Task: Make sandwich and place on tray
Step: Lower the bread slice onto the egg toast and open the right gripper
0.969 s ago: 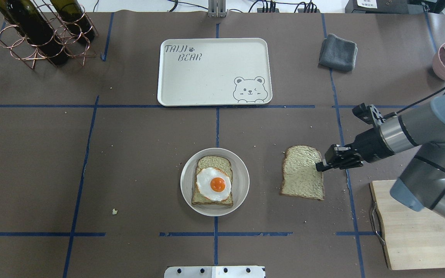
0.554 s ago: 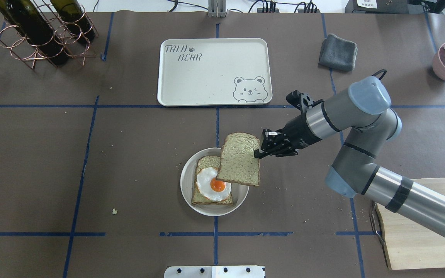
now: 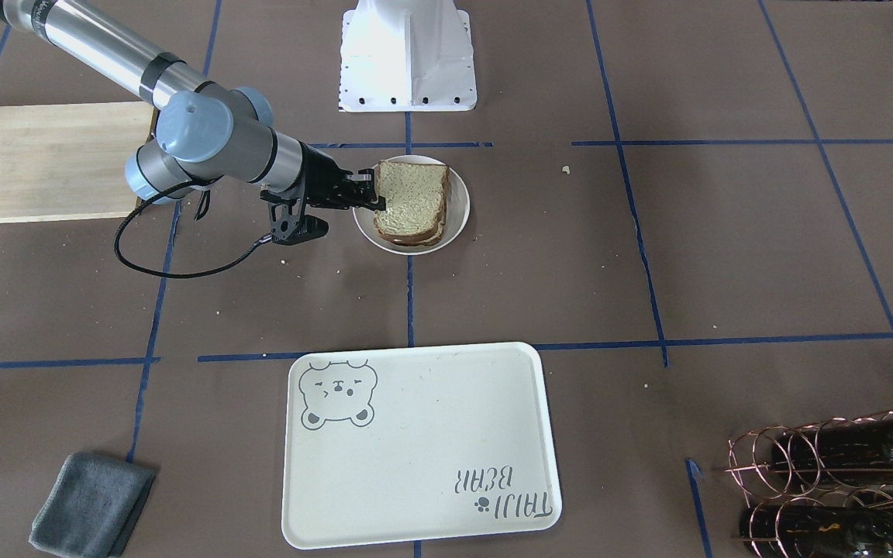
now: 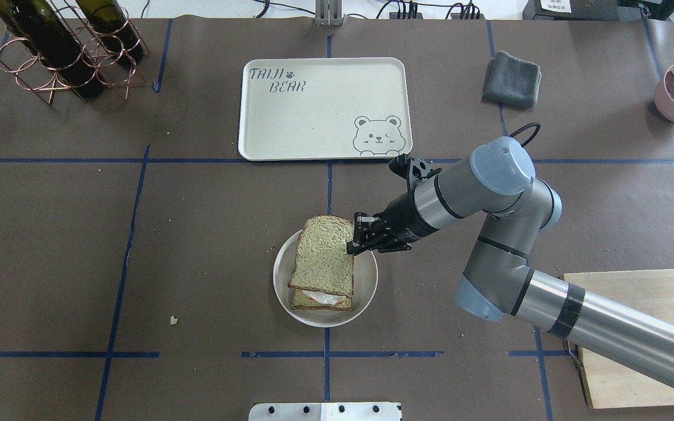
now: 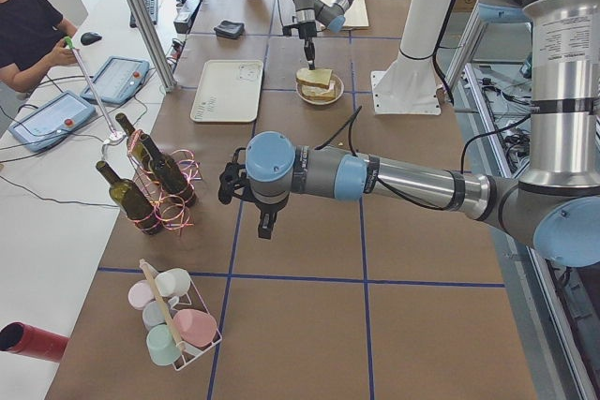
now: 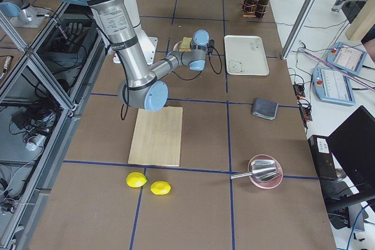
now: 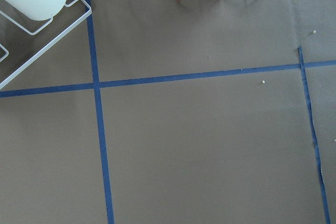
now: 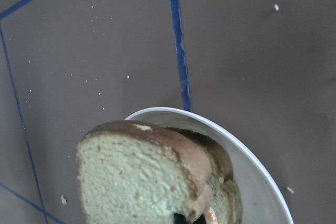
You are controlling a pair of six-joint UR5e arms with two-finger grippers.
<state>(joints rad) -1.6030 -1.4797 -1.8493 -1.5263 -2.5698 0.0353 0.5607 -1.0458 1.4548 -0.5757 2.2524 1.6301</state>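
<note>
Swung in from the right of the tabletop (image 4: 196,234) since a second ago, bringing the top slice (image 4: 322,251) across and down over the egg (image 4: 330,299). Now clenched on that slice's right edge with the right tool (image 4: 350,248), leaving it on or just above the stack on the plate (image 4: 372,275). Cannot tell from these views whether fully settled. Leaves only a sliver of egg white showing at the near edge, above the bottom slice (image 4: 313,303). Puts the sandwich (image 3: 412,203) stacked on the plate, well apart from the tray (image 4: 313,117) farther out. Cannot tell whether the left tool (image 5: 228,185), parked near the bottle rack (image 5: 167,203), is released or clenched.

Likely light and soft to handle: spongy crumb, easily dented, somewhat firmer at the crust. Loose in its layers too, with a slick egg between, so apt to slide apart if tilted or pinched at one corner. Better to grip through the full stack at a crust edge, squeezing gently and keeping it level. Failing that, better to move plate and all, taking hold at the rim.
</note>
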